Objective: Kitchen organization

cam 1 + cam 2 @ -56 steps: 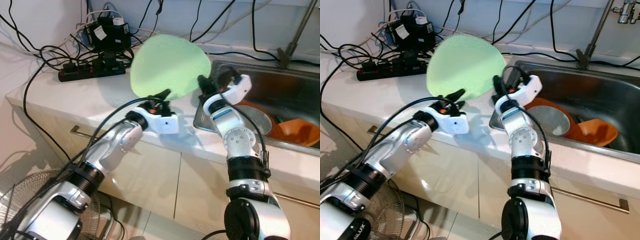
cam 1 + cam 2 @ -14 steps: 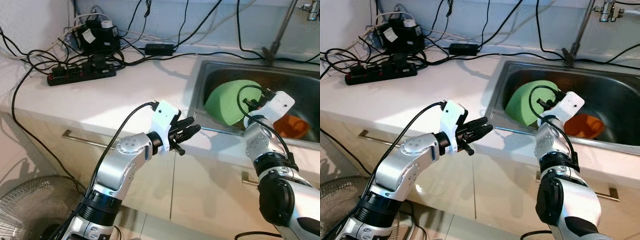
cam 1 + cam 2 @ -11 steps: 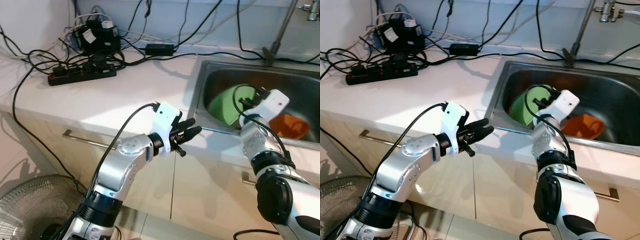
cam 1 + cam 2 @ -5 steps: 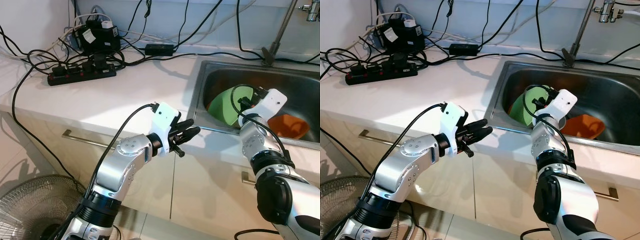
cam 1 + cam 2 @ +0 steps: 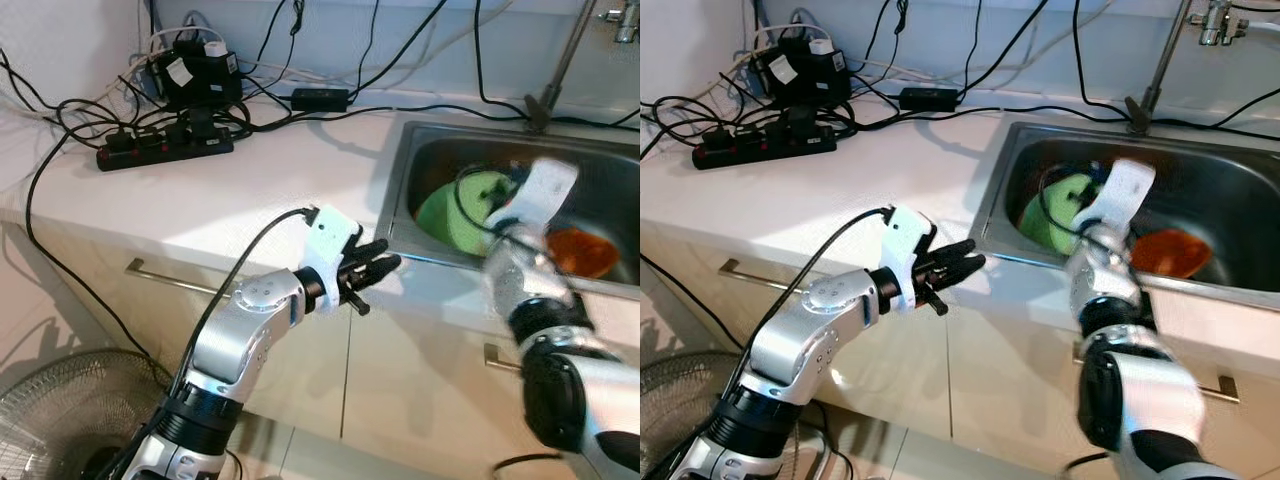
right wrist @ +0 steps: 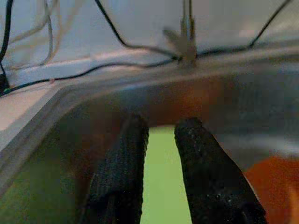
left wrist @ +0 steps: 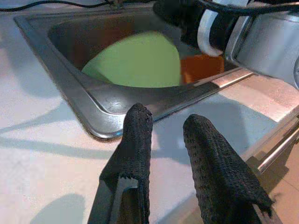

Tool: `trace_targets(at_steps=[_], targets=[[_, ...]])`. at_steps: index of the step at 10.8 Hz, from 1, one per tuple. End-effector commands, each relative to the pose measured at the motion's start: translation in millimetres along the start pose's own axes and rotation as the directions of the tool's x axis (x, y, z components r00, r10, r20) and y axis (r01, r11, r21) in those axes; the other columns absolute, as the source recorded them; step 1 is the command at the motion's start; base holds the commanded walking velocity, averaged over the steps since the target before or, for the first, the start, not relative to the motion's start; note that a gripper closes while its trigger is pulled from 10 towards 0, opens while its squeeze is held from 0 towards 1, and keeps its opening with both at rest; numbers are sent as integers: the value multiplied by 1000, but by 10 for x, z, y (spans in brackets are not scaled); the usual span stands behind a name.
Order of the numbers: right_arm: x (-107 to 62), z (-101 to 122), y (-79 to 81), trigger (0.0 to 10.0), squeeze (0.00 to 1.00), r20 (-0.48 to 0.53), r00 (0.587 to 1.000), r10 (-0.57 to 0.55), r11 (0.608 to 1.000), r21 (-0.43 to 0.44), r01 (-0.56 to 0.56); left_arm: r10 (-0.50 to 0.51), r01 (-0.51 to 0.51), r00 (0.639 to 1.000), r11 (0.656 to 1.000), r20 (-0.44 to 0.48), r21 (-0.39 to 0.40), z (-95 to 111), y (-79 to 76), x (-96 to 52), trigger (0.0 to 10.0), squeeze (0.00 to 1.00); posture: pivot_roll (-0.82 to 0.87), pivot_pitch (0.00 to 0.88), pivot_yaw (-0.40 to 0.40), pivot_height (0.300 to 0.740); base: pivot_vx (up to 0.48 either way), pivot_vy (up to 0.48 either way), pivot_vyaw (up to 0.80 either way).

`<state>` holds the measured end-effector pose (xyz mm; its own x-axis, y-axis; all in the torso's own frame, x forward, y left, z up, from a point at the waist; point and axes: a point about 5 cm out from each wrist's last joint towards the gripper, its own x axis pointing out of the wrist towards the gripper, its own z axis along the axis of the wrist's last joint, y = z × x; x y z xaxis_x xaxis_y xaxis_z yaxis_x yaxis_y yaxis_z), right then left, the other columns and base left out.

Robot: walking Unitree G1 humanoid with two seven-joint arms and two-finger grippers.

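The green plate (image 5: 462, 212) lies in the sink (image 5: 400, 195), leaning at its left end, directly under the right hand (image 6: 161, 154), whose fingers stand slightly parted and empty above it. An orange bowl (image 5: 580, 250) sits just beside the plate. The left hand (image 7: 168, 140), slightly parted and empty, hovers over the bench (image 5: 230, 190) front edge, near the sink's left corner.
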<state>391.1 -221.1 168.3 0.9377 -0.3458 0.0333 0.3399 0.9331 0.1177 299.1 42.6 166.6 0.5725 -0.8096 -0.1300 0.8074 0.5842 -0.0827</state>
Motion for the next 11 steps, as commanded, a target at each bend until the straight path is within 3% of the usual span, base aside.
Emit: trace_targets(at_steps=[1,5,6,7,8,9,10,11], targets=[[11,93,49,10000,0,53,998,17,998,-53,-14,4,-4,1000,1000,-2,12,5,0,-15,10000,0,249,0,27,725,0,0,0],[-45,13,168,10000,0,53,997,54,996,-75,-50,20,-21,1000,999,19,25,12,9,-10,10000,0,250,0,27,725,0,0,0],[-75,24,259,10000,0,76,992,105,994,-50,-101,118,-125,988,990,104,70,81,113,-5,10000,0,244,0,27,725,0,0,0],[-121,77,368,10000,0,135,977,164,986,-23,-162,248,-270,951,957,182,108,142,267,-26,10000,0,242,0,27,725,0,0,0],[-199,154,481,10000,0,222,948,228,973,-36,-226,361,-403,892,908,270,118,243,424,-100,10000,0,234,0,28,725,0,0,0],[-230,173,511,10000,0,247,938,244,970,-40,-242,397,-449,866,885,305,123,283,474,-129,10000,0,232,0,28,725,0,0,0],[-358,145,573,10000,0,291,911,293,956,-61,-288,505,-571,774,817,382,78,300,606,-204,10000,0,222,0,26,725,0,0,0],[-413,104,595,10000,0,292,904,313,949,-65,-307,519,-612,741,783,426,109,295,631,-223,10000,0,220,0,26,725,0,0,0]])
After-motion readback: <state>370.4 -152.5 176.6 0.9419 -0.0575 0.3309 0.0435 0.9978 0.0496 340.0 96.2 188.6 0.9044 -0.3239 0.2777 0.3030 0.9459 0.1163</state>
